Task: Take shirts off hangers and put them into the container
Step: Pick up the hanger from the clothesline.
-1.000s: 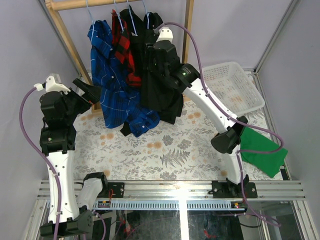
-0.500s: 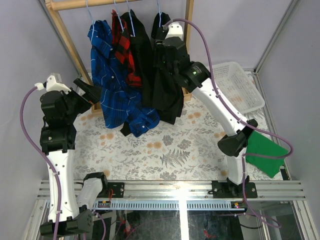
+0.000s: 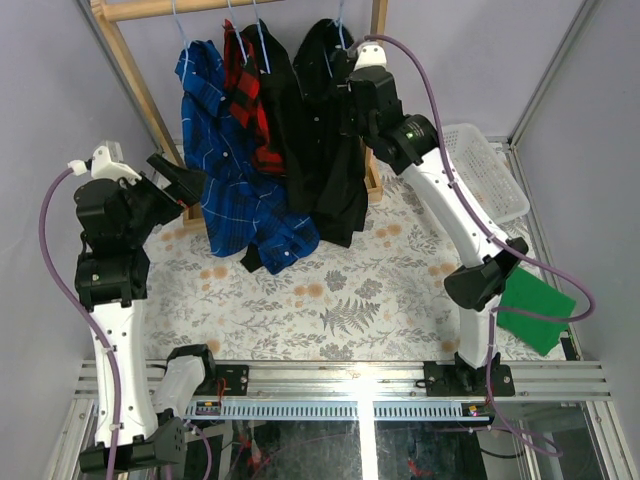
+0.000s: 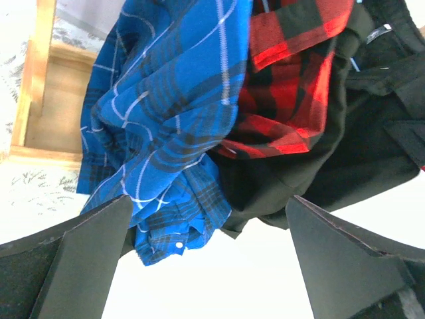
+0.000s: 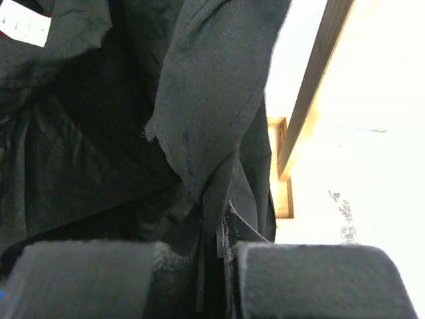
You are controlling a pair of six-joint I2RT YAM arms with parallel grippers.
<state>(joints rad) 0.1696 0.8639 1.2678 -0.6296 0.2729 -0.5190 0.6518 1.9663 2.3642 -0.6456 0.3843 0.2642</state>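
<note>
Step in hand: getting the first shirt off. Right gripper [image 5: 212, 262] clamped on a fold of the rightmost black shirt [image 3: 325, 140], 12 o'clock on the wooden rack [image 3: 130, 90]. All shirts are on their hangers [image 3: 263, 50]. Left gripper [image 3: 183, 178] spread wide, holding nothing, 9 o'clock, just beside the blue plaid shirt [image 3: 225, 170]. Next, probably: tug the black shirt free and carry it to the white laundry basket [image 3: 500, 180] at 2 o'clock.

Shirts [image 3: 230, 170] are matt cloth, rack [image 3: 140, 10] bare wood, container [image 3: 500, 195] plastic.
</note>
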